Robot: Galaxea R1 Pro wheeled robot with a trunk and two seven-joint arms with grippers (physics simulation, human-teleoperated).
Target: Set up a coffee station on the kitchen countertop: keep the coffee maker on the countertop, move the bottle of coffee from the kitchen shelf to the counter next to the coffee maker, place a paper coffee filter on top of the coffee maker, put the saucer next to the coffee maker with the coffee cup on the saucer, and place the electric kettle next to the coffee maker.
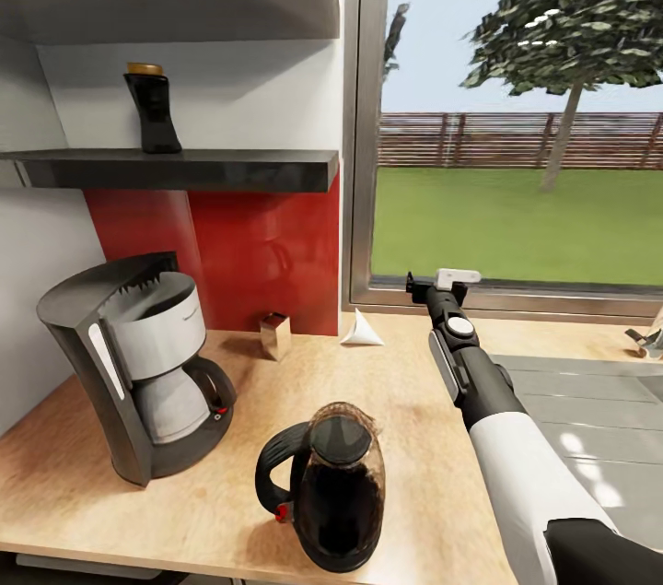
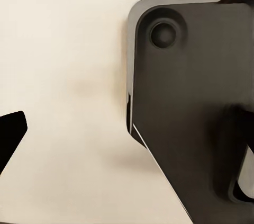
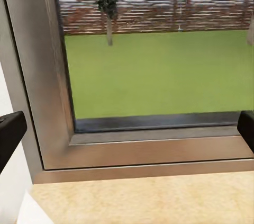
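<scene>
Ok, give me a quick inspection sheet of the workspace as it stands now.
Surface: wooden counter, sink at its right.
Job's things: coffee maker on counter; kettle in front of it; coffee bottle on the shelf; paper filter lying near the window.
Clutter: small metal box by the red wall.
Tools: right tool open, empty, near the window sill; left tool open, out of the head view.
Cables: nothing seen.
Surroundings: lawn, fence, tree outside.

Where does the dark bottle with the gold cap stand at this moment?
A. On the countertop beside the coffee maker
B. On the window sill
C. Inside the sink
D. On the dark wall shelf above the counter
D: the bottle stands upright on the dark shelf, above the coffee maker.
</scene>
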